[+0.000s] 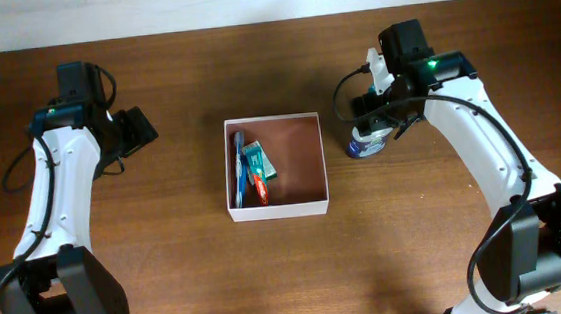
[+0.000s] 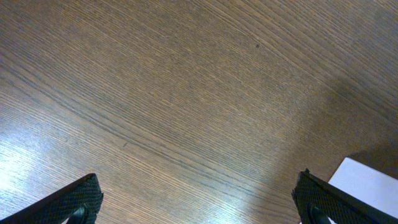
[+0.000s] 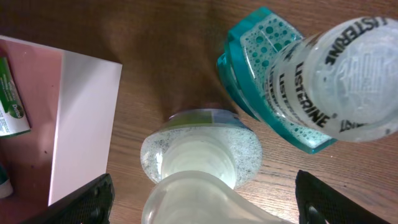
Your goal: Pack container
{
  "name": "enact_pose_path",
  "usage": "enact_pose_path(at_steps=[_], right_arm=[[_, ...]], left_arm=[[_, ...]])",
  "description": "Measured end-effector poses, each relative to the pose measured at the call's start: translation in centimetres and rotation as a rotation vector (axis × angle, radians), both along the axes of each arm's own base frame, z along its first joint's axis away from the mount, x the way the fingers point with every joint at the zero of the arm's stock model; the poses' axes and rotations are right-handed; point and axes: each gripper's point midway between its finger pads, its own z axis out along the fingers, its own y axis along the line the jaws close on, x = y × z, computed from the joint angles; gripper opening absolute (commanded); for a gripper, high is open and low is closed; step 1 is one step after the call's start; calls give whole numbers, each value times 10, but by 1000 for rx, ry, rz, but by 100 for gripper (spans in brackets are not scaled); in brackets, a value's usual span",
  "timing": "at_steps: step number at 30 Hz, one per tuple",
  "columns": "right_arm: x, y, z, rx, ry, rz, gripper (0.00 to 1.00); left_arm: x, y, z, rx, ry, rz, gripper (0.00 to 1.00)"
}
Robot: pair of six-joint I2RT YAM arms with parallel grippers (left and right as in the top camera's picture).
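The container [image 1: 306, 160] is a square white-walled box with a reddish-brown floor at the table's middle. A blue toothbrush [image 1: 240, 160] and a green-and-white tube [image 1: 258, 162] lie in its left half. My right gripper [image 1: 379, 109] hangs open just right of the box. In the right wrist view, the pump head of a clear speckled bottle [image 3: 199, 155] sits between my right gripper's [image 3: 205, 202] fingers, touching neither. A teal mouthwash bottle [image 3: 280, 81] stands beside it. My left gripper [image 1: 141, 128] is open over bare wood left of the box, with nothing in my left gripper [image 2: 199, 205].
The container's white wall [image 3: 84, 124] lies close to the left of the speckled bottle, with the green tube [image 3: 12, 99] inside. A white corner of the container [image 2: 367, 180] shows by the left gripper's right finger. Both arm bases stand at the table's near corners.
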Motion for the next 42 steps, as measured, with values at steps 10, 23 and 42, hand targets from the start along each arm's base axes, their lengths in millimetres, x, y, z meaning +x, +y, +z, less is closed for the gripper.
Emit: enact_pose_path(at_steps=[10,23,42], right_arm=[[-4,16,0,1,1,42,86],[-4,19,0,5,2,46,86],[-5,21,0,22,8,38,60]], left_arm=[[0,0,0,0,0,0,99],[0,0,0,0,0,0,99],[0,0,0,0,0,0,99]])
